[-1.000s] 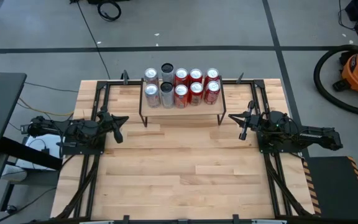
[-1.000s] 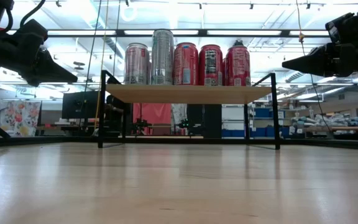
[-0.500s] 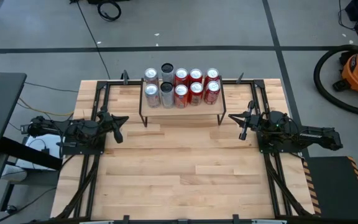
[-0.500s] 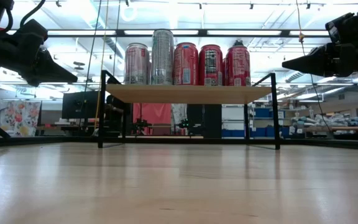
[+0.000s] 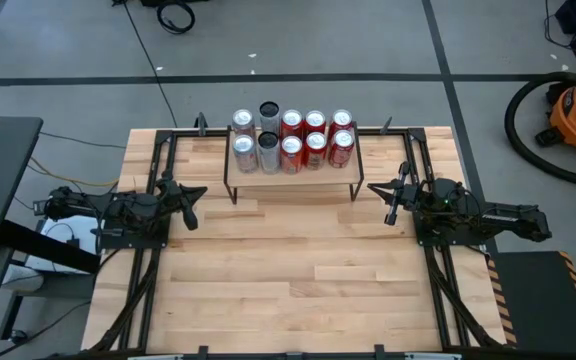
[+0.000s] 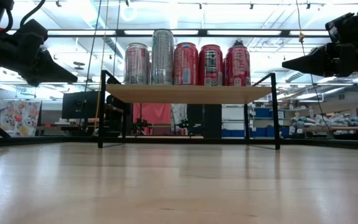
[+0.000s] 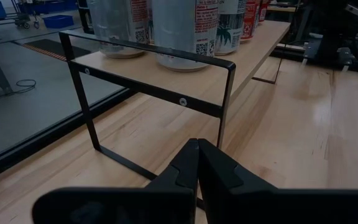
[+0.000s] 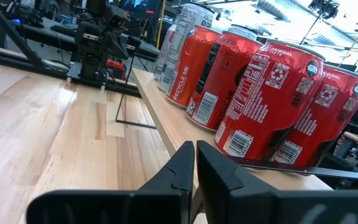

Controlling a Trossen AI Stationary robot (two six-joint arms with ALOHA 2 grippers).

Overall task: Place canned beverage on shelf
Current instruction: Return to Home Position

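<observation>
Left gripper [image 7: 197, 149] and right gripper [image 8: 194, 149]: fingers pressed together, empty. Risk: either arm clipping the low light-wood, black-legged shelf [image 5: 293, 180] topples its red and silver cans [image 5: 291, 150].

the low rectangular shelf [image 5: 290, 182] of light wood, on thin black metal legs, stands at the far edge of the tabletop, about midway between its left and right edges. on it stand ten canned beverages, all upright, in two rows of five on the back part of the board. the six red and white soda cans [image 5: 315, 143] fill the right part, three in each row, close together. the four silver cans [image 5: 243, 148] fill the left part. the tall silver can [image 6: 162, 56], second from the left, rises above the others. the front strip of the board is bare.
</observation>
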